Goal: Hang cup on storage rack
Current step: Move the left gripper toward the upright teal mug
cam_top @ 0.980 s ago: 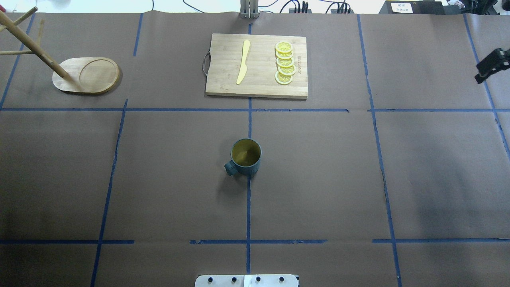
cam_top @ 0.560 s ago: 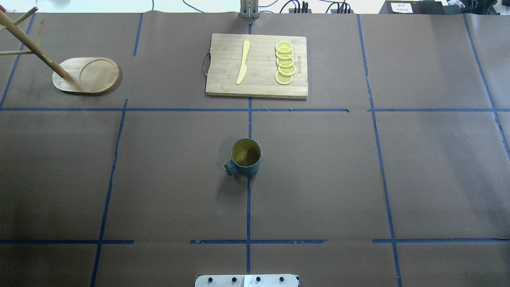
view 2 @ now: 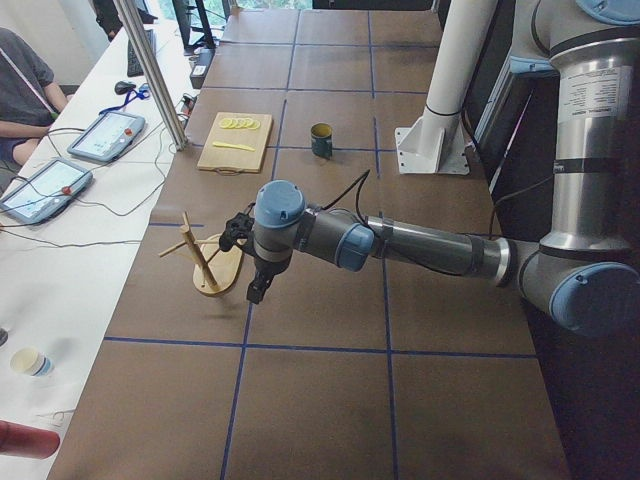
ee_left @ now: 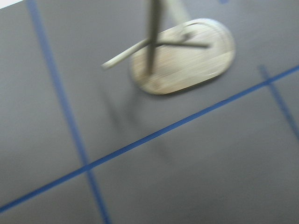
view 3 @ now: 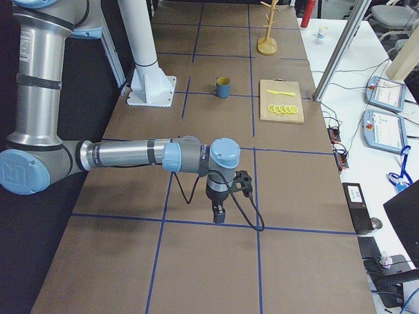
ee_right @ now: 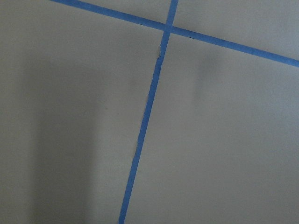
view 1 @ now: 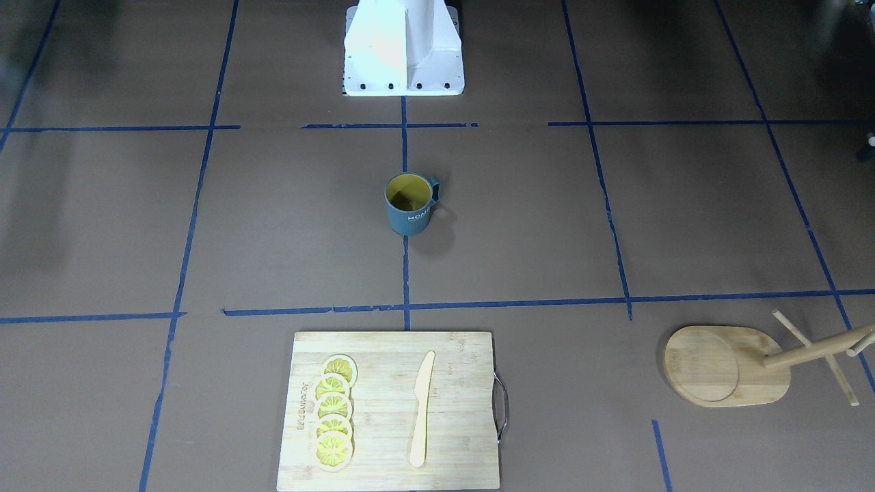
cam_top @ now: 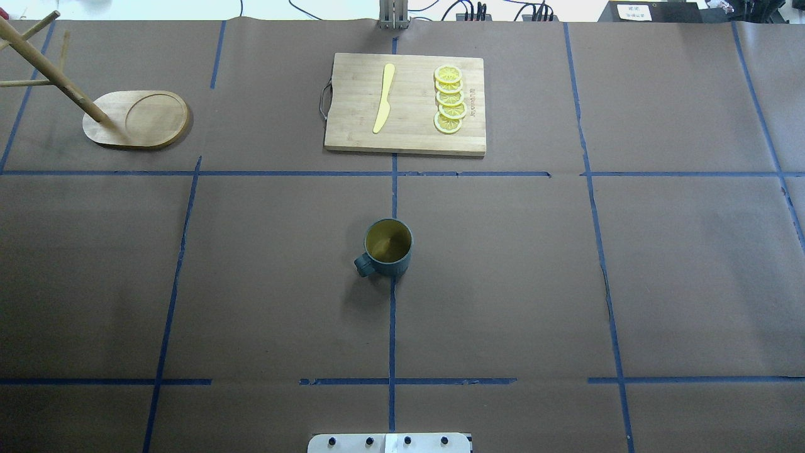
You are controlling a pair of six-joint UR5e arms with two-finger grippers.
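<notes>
The dark blue-grey cup [cam_top: 388,247] with a yellow inside stands upright at the table's middle, its handle toward the robot's left; it also shows in the front view [view 1: 410,205]. The wooden storage rack [cam_top: 135,119] stands at the far left, and shows blurred in the left wrist view [ee_left: 182,56]. My left gripper [view 2: 258,290] shows only in the left side view, hanging beside the rack [view 2: 205,265], far from the cup; it is open. My right gripper [view 3: 219,212] shows only in the right side view, over bare table; it is open.
A rectangular cutting board [cam_top: 352,126] with lemon slices [cam_top: 449,99] and a yellow knife [cam_top: 384,97] lies at the far middle. The white robot base [view 1: 403,48] stands at the near edge. Tablets and cables lie beyond the far edge [view 2: 105,135].
The right gripper's dark tip, at the overhead view's right edge a second ago, has left that view. The cup and rack have not moved.
</notes>
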